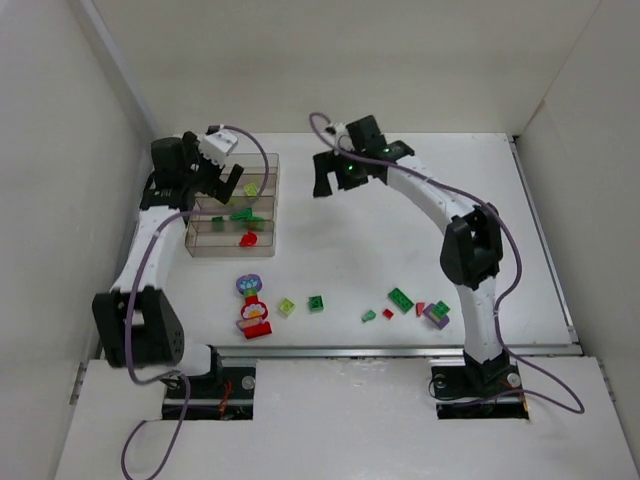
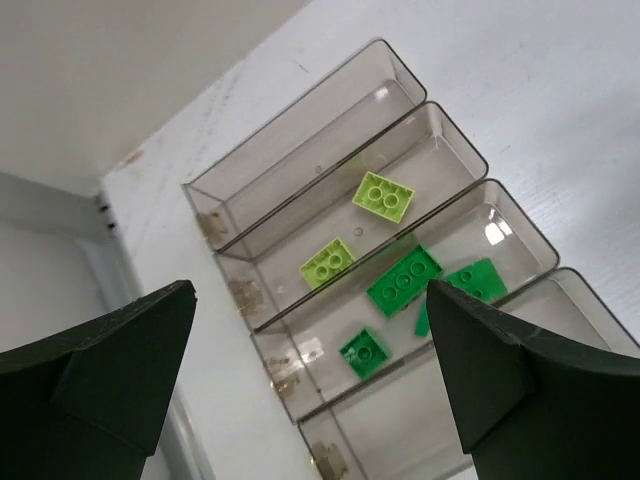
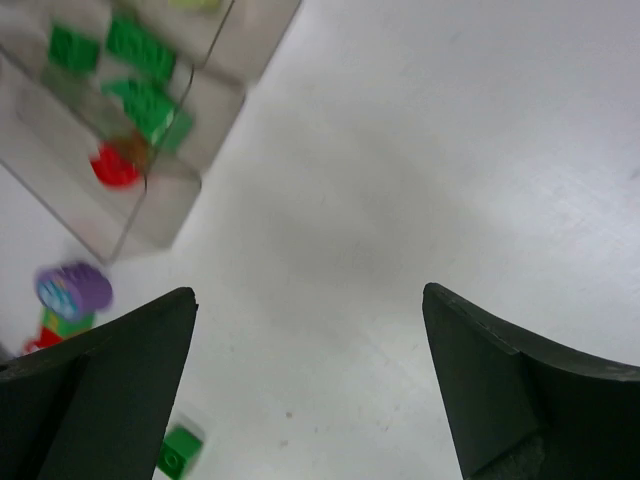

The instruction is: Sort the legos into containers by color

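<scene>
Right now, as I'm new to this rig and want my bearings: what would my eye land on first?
The clear divided tray at the far left grabs attention: lime bricks in one compartment, dark green bricks in the next, a red piece in the nearest. In front of it lies the flower-topped piece, and loose bricks are scattered along the near edge of the table.

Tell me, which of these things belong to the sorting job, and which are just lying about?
Job: divided tray; lime bricks and green bricks already in it; red piece in it; loose bricks and flower-topped piece on the table.
Just there: purple cables, white walls.
</scene>
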`<state>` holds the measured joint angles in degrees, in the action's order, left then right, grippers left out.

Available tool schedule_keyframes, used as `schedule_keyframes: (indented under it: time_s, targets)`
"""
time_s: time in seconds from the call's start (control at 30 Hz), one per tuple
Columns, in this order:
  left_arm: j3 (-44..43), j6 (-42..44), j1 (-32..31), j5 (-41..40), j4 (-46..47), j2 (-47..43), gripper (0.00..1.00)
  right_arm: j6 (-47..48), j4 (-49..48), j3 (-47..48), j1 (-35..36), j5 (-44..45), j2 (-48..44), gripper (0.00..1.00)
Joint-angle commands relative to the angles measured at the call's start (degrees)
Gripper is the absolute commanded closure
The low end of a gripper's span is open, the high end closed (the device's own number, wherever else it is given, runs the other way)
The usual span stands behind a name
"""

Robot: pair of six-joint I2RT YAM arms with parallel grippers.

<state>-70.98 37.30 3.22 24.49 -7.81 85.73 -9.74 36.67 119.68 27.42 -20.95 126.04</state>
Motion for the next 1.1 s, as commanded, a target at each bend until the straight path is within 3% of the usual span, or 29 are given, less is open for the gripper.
schedule_keyframes:
  time_s: [0.0,0.03,0.07,0.13,0.27,0.4,0.5,0.73,1.07]
  targets:
    - [7.92,-4.47,0.12,-3.71,4.1,-9.42,0.0,11.74,6.85,-8.11,8.07,10.22,-7.81,0.0]
    - [9.62,-10.78,0.12,-6.53,9.17,-11.36,0.0,12.28,5.71,-11.45,10.96,12.14,-9.3,0.0]
    - [10.94,-22.24,0.64,-9.0,10.87,-14.68,0.0,12.29,3.96,-17.14,12.29,12.94,-10.62,0.0]
    - [14.72,-25.78,0.64,-9.47,12.12,-16.91,0.0,12.81,2.89,-21.22,14.93,14.09,-13.44,0.0]
    - [21.04,-25.79,0.64,-11.73,14.31,-21.04,0.0,12.29,2.88,-25.98,21.78,16.81,-13.98,0.0]
    - [26.06,-24.99,0.64,-18.15,16.69,-24.21,0.0,9.13,0.96,-30.89,24.61,17.43,-15.46,0.02]
    - [26.68,-23.6,0.64,-18.69,18.09,-24.74,0.0,6.93,-1.6,-36.08,25.23,14.73,-17.67,0.05]
    - [29.75,-22.97,-1.72,-19.74,22.75,-25.88,0.0,6.13,-0.45,-35.3,31.1,14.97,-15.3,0.09]
    - [31.43,-21.92,-2.26,-19.74,22.76,-25.88,0.0,9.21,-1.68,-37.15,32.35,12.6,-15.21,0.09]
